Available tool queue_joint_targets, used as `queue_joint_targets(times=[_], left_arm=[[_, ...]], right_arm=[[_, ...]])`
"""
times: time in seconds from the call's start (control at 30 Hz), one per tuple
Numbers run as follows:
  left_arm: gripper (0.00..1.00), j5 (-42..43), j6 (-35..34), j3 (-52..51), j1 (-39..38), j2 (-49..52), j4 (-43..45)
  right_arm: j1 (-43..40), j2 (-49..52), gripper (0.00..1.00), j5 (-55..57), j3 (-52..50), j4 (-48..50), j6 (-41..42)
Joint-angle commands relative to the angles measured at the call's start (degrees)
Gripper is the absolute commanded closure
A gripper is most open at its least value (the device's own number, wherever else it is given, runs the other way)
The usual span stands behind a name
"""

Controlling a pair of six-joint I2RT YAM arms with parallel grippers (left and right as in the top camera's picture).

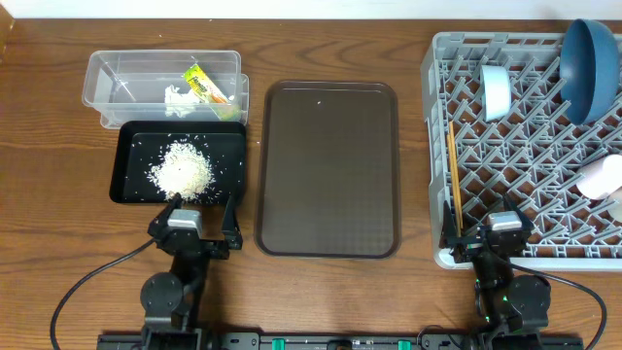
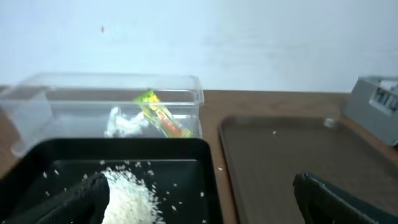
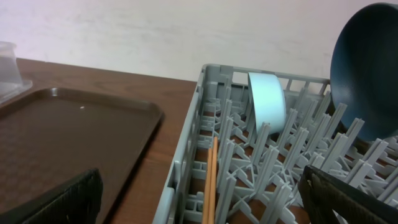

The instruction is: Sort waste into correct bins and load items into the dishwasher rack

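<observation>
The yellow-green wrapper (image 1: 204,85) and white paper scraps (image 1: 179,96) lie in the clear tub (image 1: 97,73). Rice (image 1: 181,169) is piled in the black tray (image 1: 131,180). The grey rack (image 1: 525,175) holds the dark-blue plate (image 1: 590,68), the light-blue bowl (image 1: 496,90), the chopsticks (image 1: 454,180) and a white cup (image 1: 601,177). The pink cup is not clearly seen. My left gripper (image 1: 197,218) is open and empty at the black tray's near edge (image 2: 205,205). My right gripper (image 1: 494,233) is open and empty over the rack's near left corner (image 3: 205,199), above the chopsticks (image 3: 211,180).
A large brown serving tray (image 1: 328,165) lies between the black tray and the rack, with one white speck on it. The rack's near wall (image 3: 180,180) stands right under my right gripper. The wall rises behind the table.
</observation>
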Motion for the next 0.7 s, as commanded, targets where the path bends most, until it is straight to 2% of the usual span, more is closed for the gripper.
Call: queue_joint_targets(times=[0.0, 0.13, 0.67], left_arm=[[0.03, -0.5, 7.6, -0.5, -0.2, -0.6, 0.5], [0.03, -0.7, 7.8, -0.5, -0.2, -0.5, -5.4], [0.03, -0.7, 7.8, -0.5, -0.2, -0.5, -5.4]], right_arm=[[0.0, -0.4, 0.01, -0.4, -0.1, -0.2, -0.7], [0.0, -0.4, 0.01, -0.4, -0.1, -0.2, -0.7], [0.0, -0.4, 0.01, -0.4, -0.1, -0.2, -0.7]])
